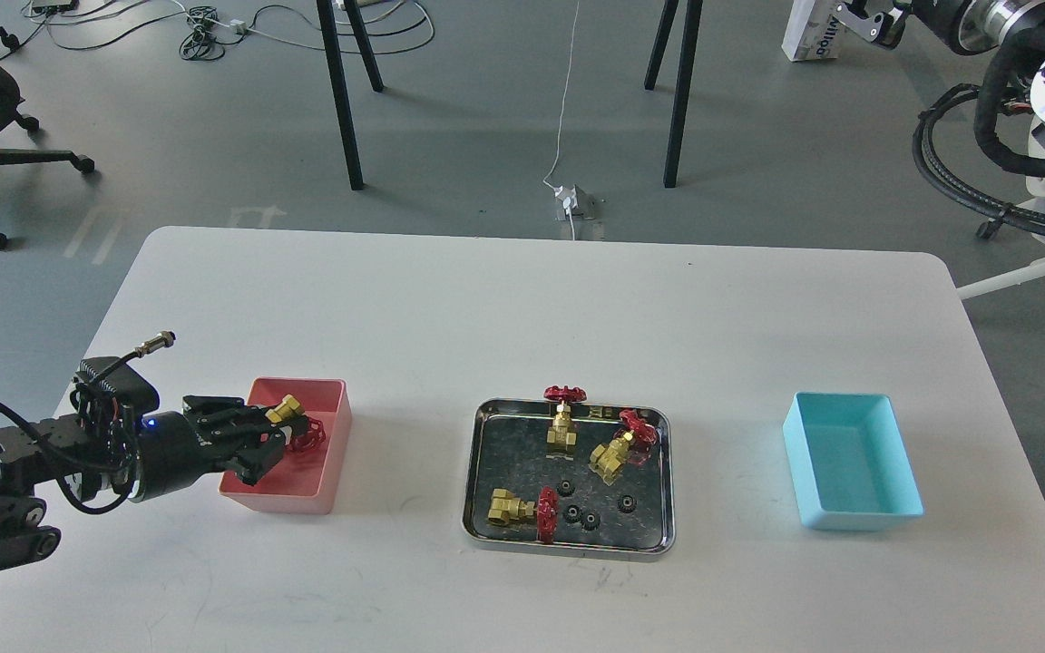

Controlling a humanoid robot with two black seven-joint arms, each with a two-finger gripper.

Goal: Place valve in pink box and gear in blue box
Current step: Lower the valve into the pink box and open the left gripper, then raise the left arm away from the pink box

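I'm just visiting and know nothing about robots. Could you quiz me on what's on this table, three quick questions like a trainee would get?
1. True or false: the blue box has a gear in it.
2. How many valves lie in the steel tray? A) two B) three C) four
3. Fill in: the left hand is over the ____ box, at a valve.

Key
1. False: the blue box is empty, and the four black gears lie in the tray.
2. B: three valves are in the tray.
3. Pink: the hand reaches over the pink box; whether it grips the valve is unclear.
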